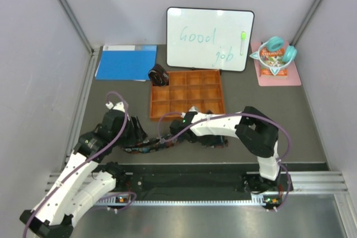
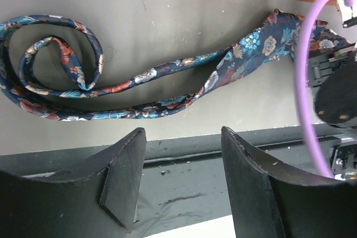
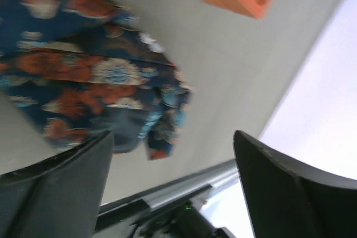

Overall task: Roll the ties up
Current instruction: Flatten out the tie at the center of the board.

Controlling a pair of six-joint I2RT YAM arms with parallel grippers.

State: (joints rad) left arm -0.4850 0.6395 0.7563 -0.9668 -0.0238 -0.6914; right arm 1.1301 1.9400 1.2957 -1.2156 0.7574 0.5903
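- Grey table: tray edge ahead of right claw, bare strip between.
- Left claw, right claw: both released, empty.
- Two ties: floral tie just ahead of both claws, brown tie coiled far beyond.
- One tray.

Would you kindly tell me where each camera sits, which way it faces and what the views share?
Top external: above, behind, looking down on the table; left arm and right arm show.
Left wrist: low, facing the floral tie; open left gripper shows.
Right wrist: close over the tie's end; open right gripper shows.
Shared: tie, orange tray.
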